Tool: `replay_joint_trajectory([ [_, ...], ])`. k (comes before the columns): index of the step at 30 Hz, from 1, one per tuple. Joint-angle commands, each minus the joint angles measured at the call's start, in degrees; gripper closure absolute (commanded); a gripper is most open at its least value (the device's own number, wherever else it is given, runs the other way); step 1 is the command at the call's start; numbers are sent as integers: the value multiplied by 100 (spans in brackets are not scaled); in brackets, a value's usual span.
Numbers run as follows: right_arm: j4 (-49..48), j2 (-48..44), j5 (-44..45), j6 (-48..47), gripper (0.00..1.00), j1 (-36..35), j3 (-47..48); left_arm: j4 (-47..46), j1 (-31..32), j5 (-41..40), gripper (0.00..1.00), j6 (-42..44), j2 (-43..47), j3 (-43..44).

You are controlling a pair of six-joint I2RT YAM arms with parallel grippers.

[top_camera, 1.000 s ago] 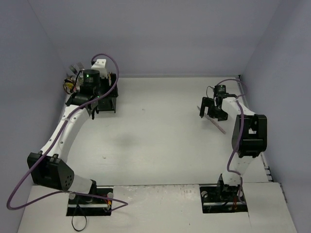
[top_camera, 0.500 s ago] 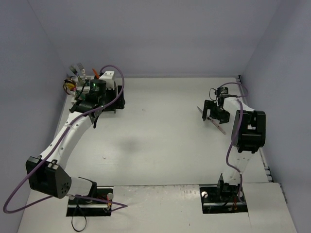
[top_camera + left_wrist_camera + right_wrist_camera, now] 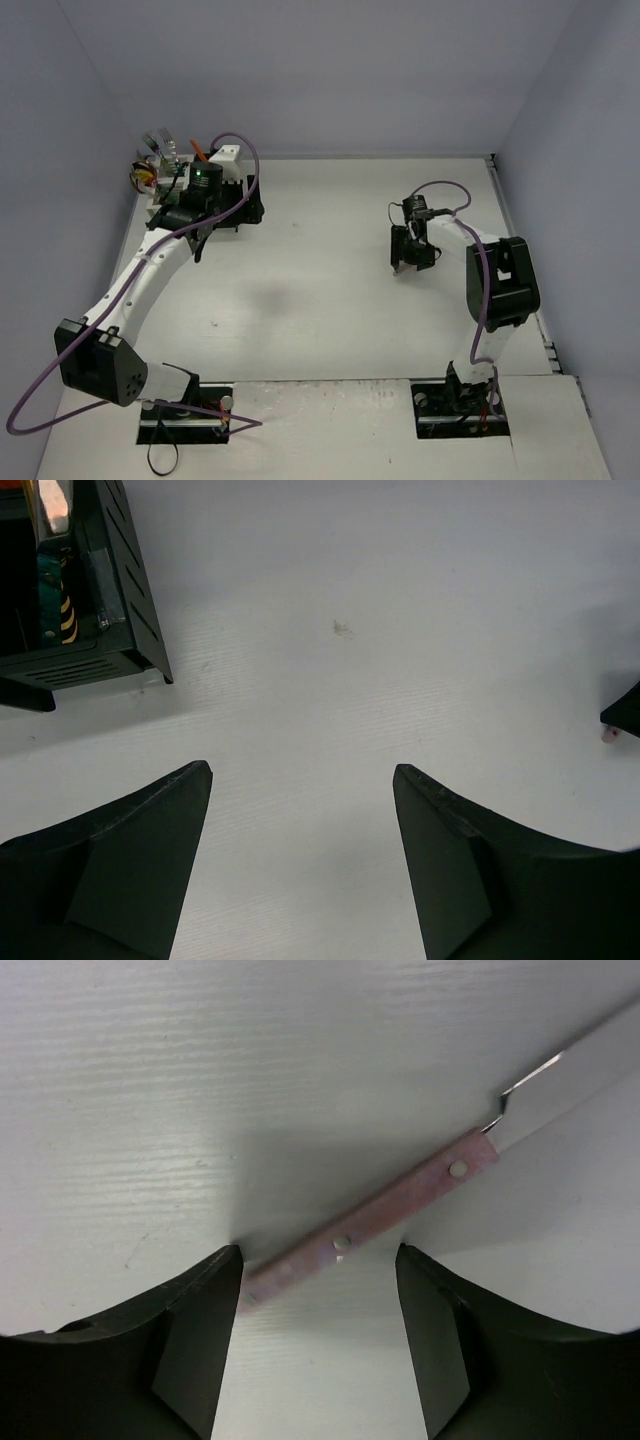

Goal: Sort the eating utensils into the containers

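In the right wrist view a pink-handled knife lies slanted on the white table. Its silver blade runs off to the upper right. My right gripper is open over the handle's end, which touches the left fingertip. From above, the right gripper hides the knife. My left gripper is open and empty over bare table, beside the black container, which holds utensils. From above, the left gripper sits at the far left, where silver utensils stand up behind the arm.
Grey walls close the table at the back and both sides. The two arm bases stand at the near edge. A dark object with a pink bit shows at the right edge of the left wrist view.
My right gripper has moved left across the table and its jaws have narrowed; the knife no longer shows where it lay. My left arm has swung slightly right, away from the corner.
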State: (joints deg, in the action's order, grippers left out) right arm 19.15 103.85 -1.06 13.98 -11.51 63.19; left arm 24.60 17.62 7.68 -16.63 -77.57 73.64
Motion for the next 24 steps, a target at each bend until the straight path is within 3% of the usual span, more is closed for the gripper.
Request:
replay_joint_trajectory([
  [1, 478, 142, 291, 351, 51, -213, -356, -293, 83, 148, 29, -191, 41, 358],
  [4, 435, 228, 396, 375, 69, -270, -327, -314, 100, 248, 29, -283, 32, 353],
  [8, 307, 280, 362, 585, 78, -294, -316, -316, 175, 300, 29, -374, 36, 327],
  [12, 179, 293, 353, 650, 99, -376, -325, -333, 215, 399, 29, -514, 75, 266],
  [16, -48, 170, 212, 546, 100, -637, -306, -547, 215, 633, 29, -778, 140, 118],
  [24, -885, -962, -412, 180, 100, -1414, -395, -1057, 224, 1192, 27, -1508, 159, -82],
])
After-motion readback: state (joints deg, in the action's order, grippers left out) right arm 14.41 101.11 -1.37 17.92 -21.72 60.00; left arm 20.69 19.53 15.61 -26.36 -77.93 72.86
